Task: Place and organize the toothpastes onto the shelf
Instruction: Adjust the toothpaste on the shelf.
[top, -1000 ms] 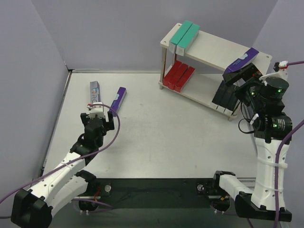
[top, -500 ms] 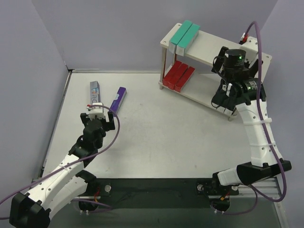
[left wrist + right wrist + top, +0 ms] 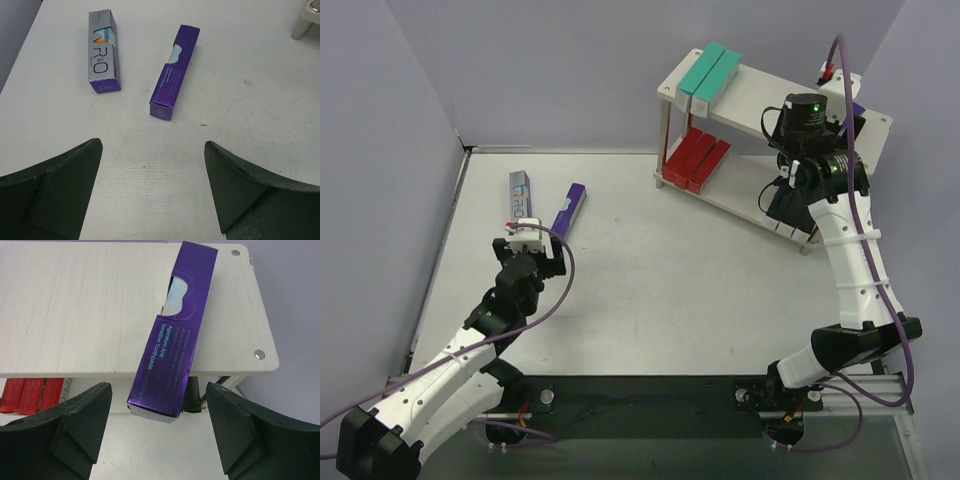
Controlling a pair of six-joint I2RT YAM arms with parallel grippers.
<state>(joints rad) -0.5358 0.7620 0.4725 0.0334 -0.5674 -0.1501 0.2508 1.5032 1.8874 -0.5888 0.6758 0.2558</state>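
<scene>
table (image 3: 650, 280): pale, flat top; both arm bases at its near edge.
shelf (image 3: 772, 102): two-tier rack with pale boards and thin legs, at the table's far right corner, set at a slant to the table's edges.
teal cartons (image 3: 708, 74): two, side by side and touching, at the left end of the shelf's top board.
red cartons (image 3: 697, 160): three, side by side, flat on the lower board at its left end.
black cartons (image 3: 788, 205): on the lower board at its right end, partly hidden by the right arm; count cannot be told.
shelf purple carton (image 3: 176, 325): flat on the top board at its right end, slanted to the board's edges, with its near end overhanging the front edge; printed face up.
silver carton (image 3: 101, 52): flat on the table at far left, "R&O" face up, purple end cap toward the left arm.
table purple carton (image 3: 175, 70): flat on the table just right of the silver carton, apart from it, angled so the far ends spread.
left gripper (image 3: 152, 145): jaws wide apart, holding nothing; low over the table, just short of the silver carton and the table purple carton.
right gripper (image 3: 157, 390): jaws apart, one on either side of the shelf purple carton's overhanging end, a gap showing on both sides; no hold on it.
</scene>
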